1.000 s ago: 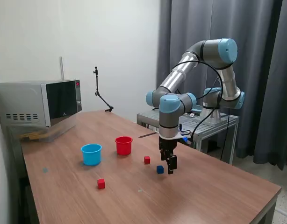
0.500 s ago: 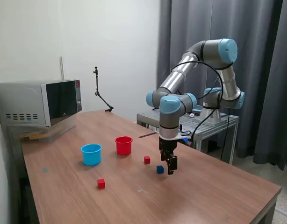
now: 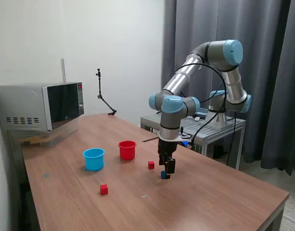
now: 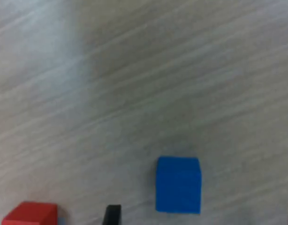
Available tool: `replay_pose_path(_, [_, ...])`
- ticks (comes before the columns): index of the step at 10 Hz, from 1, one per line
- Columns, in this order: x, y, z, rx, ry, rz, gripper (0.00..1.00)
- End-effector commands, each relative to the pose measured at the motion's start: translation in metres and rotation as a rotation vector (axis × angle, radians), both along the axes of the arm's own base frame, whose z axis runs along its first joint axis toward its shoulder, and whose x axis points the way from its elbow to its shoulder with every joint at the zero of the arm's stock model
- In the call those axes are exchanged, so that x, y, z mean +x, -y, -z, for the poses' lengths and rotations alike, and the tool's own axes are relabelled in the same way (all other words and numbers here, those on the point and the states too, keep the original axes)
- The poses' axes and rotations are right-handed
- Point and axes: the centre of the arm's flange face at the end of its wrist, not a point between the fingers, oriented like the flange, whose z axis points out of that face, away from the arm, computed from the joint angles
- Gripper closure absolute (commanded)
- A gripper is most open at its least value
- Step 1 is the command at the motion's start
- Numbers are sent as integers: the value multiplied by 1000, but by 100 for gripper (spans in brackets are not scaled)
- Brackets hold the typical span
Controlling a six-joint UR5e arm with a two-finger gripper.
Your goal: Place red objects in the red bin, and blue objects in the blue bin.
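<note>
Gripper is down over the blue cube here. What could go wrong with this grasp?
The blue cube sits between the gripper fingers but nearer one, so closing may push or twist it instead of gripping squarely. A red cube lies close beside that finger and could get nudged.

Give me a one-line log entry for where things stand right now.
phase: reaching | claw: low over blue cube, not gripping | red cubes on table: two | blue cup, red cup: upright, contents hidden
</note>
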Motion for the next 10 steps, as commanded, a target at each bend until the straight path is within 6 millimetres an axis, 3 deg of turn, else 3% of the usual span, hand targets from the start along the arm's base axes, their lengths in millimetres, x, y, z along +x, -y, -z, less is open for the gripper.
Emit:
replay_pose_path(1, [-4, -1, -3, -24, -38, 31, 0])
replay_pose_path(7, [8, 5, 4, -91, -25, 75, 0])
replay_pose_path(10, [18, -12, 8, -83, -4, 102, 0])
